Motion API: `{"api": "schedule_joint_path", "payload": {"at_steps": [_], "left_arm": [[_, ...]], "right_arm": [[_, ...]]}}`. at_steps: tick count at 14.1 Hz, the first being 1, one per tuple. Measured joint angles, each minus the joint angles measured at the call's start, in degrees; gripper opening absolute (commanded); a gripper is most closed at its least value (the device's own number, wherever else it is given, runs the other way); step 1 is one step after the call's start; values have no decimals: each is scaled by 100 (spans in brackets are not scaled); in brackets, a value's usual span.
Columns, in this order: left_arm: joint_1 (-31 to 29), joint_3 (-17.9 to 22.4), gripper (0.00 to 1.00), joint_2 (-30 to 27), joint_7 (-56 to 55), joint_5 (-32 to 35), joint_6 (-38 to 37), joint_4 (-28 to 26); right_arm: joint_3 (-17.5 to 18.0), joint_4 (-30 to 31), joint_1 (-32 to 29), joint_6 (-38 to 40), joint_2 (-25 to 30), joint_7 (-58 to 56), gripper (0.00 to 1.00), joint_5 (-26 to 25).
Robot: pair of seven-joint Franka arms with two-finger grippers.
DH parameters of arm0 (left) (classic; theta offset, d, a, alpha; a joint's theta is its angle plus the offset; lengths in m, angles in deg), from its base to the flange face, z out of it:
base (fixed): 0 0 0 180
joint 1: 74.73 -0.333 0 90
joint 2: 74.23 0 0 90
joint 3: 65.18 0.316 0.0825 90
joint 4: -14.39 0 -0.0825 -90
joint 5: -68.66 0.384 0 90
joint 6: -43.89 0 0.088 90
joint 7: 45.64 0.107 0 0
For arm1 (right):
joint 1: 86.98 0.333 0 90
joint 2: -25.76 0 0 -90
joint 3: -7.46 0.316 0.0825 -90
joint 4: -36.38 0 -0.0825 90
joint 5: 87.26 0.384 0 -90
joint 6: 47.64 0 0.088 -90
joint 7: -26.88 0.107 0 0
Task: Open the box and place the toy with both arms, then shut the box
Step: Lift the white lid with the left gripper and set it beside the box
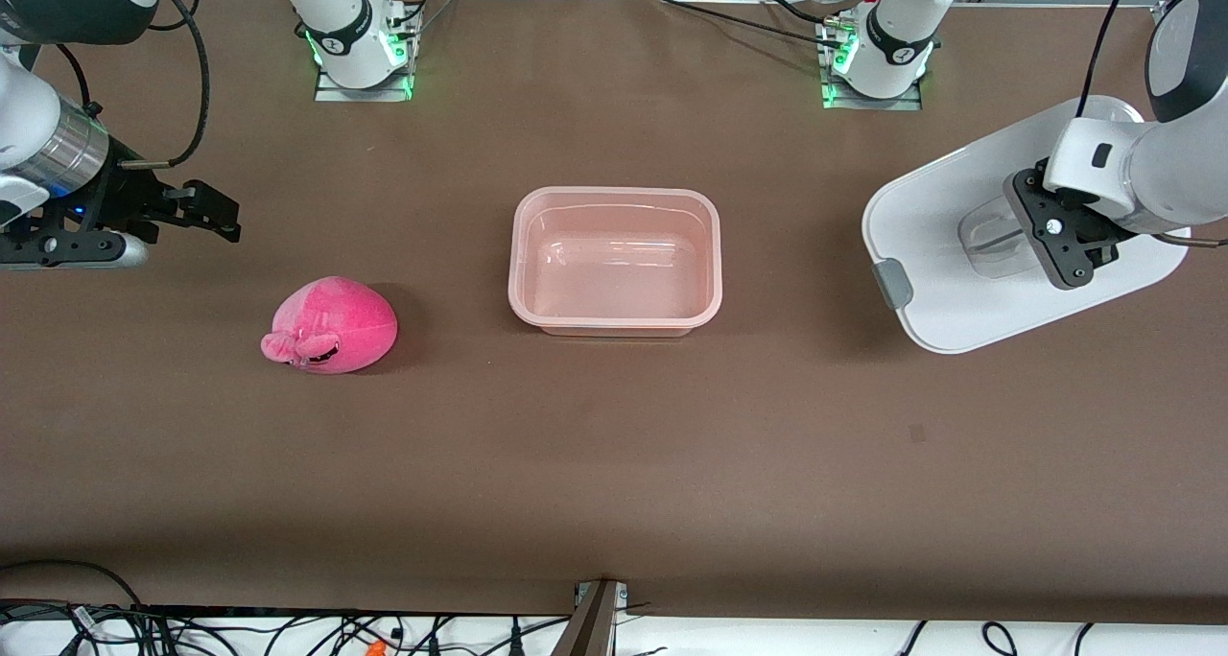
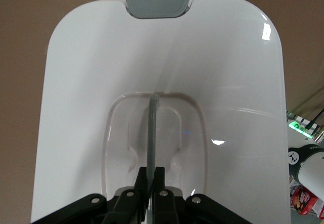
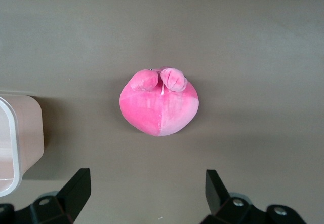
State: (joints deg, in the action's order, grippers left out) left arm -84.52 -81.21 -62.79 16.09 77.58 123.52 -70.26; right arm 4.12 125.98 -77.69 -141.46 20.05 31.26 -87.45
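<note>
Right gripper (image 1: 216, 210): over bare table at the right arm's end, above and short of the toy; its fingers (image 3: 76, 186) are spread wide with nothing between them, and the right wrist view looks down on the plush through the gap.

Toy (image 1: 331, 326): bright pink domed plush with two small ears and a dark mouth, resting on the brown table (image 1: 614, 464) between the right gripper and the tub, slightly nearer the front camera than the tub and well apart from it.

Box, tub part (image 1: 615, 261): translucent pink, rounded-rectangular, standing open and empty at the middle of the table.

Box lid (image 1: 945, 253): white, off the tub and toward the left arm's end of the table; one grey side clip (image 1: 893, 284) faces the tub. It is raised well above the table, not resting on it.

Left gripper (image 1: 1060, 234): at the lid's clear recessed handle (image 2: 152, 138), fingers pressed together on the thin handle bar.

Step in hand: opening looks done; placing the toy is the step at hand.

Next move, as judged: the right gripper needs to descend over the plush, pinch its soft dome and carry it across into the tub, while the left arm keeps the lid away from the opening until the toy is in.
</note>
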Motion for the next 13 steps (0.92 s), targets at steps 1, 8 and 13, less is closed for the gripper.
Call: {"api": "schedule_joint_path", "payload": {"at_steps": [1,8,13], "left_arm": [[0,-16,0,29,103,2,0,91],[-10,-103,0,213,194,8,-5,363],[-13,-105,0,216,206,9,-15,373]], "right_arm": [[3,0,0,-17,0,0,100,0],[5,24,0,-133,-491,-27,100,-1],[5,10,-1,-360,-1472,-132,100,-1]]}}
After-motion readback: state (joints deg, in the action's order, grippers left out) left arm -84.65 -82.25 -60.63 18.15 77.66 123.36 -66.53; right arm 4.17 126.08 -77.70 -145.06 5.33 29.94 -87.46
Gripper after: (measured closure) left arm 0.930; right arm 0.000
